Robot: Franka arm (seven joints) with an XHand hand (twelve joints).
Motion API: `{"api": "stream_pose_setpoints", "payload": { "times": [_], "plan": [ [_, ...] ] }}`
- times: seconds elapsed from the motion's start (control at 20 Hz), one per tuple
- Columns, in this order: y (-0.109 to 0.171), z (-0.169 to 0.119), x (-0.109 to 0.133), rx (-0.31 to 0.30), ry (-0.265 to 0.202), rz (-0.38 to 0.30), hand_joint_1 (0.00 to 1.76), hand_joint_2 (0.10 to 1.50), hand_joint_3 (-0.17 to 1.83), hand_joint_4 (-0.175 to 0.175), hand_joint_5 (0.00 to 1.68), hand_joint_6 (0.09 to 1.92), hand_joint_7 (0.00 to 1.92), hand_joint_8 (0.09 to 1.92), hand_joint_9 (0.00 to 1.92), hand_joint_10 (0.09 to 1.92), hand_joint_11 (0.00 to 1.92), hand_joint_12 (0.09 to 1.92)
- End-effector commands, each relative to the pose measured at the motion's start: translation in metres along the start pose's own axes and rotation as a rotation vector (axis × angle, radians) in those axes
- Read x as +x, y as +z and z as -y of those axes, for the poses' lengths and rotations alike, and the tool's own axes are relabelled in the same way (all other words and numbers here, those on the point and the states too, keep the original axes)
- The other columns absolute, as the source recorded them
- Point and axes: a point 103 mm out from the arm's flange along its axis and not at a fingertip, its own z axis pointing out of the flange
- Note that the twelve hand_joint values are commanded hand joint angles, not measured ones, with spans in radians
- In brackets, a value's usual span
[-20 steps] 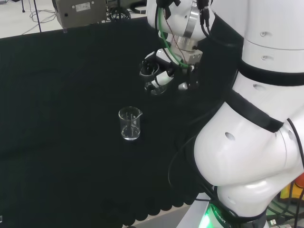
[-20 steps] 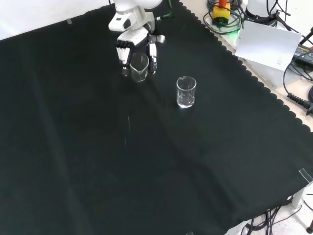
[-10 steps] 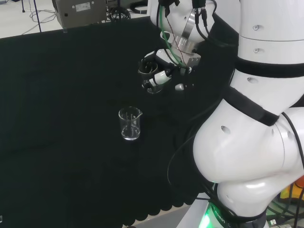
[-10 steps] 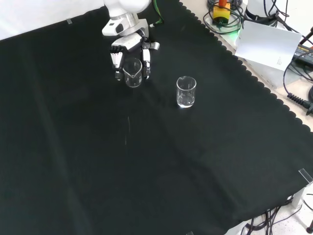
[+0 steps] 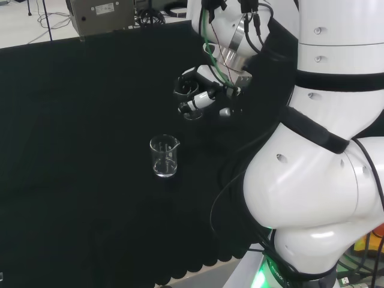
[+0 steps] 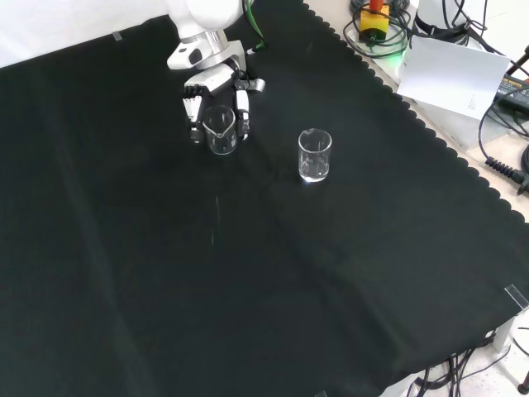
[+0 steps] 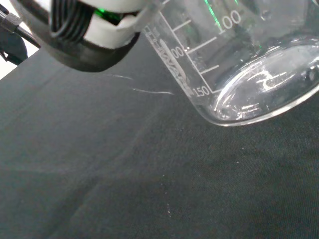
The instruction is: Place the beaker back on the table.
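The hand [image 6: 216, 87] hangs over the black cloth with its fingers [image 6: 242, 112] curled round a small clear beaker [image 6: 220, 130]. The same held beaker [image 5: 191, 108] sits under the hand [image 5: 201, 90] in the head view, above the cloth. Close up in the wrist view the beaker [image 7: 239, 64] shows printed marks and a round base, with a finger [image 7: 94, 42] against its wall. It looks empty. A second clear beaker [image 6: 315, 155] stands upright on the cloth to the right in the front view; the head view has this standing beaker [image 5: 164, 156] nearer than the hand.
The arm's white links [image 5: 318, 150] stand at the head view's right. Cables, a white sheet [image 6: 450, 74] and an orange-topped item lie beyond the cloth's scalloped edge at the front view's upper right. A grey box [image 5: 99, 15] sits past the cloth's far edge.
The hand with the beaker has moved left in the front view, away from the standing beaker. In the head view it has barely moved. The standing beaker has not moved.
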Motion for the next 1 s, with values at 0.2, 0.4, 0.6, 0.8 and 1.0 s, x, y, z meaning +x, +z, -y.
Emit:
{"api": "stream_pose_setpoints", "payload": {
  "times": [0.2,0.4,0.6,0.8,1.0],
  "plan": [
    [0.012,-0.005,-0.009,-0.034,0.007,-0.013,1.31,1.06,-0.17,-0.175,1.29,0.47,1.34,0.45,1.70,0.09,1.39,0.59],
    [0.023,-0.009,-0.013,-0.028,0.009,-0.016,1.31,1.06,-0.17,-0.175,1.29,0.48,1.34,0.46,1.70,0.09,1.38,0.59],
    [0.029,-0.010,-0.016,-0.034,0.016,-0.019,1.31,1.06,-0.17,-0.175,1.29,0.48,1.34,0.46,1.70,0.09,1.38,0.59],
    [0.032,-0.012,-0.019,-0.035,0.020,-0.020,1.31,1.06,-0.17,-0.175,1.29,0.48,1.34,0.46,1.70,0.09,1.38,0.59],
    [0.034,-0.010,-0.024,-0.038,0.028,-0.023,1.31,1.06,-0.17,-0.175,1.29,0.48,1.34,0.46,1.69,0.09,1.38,0.59]
  ]
}}
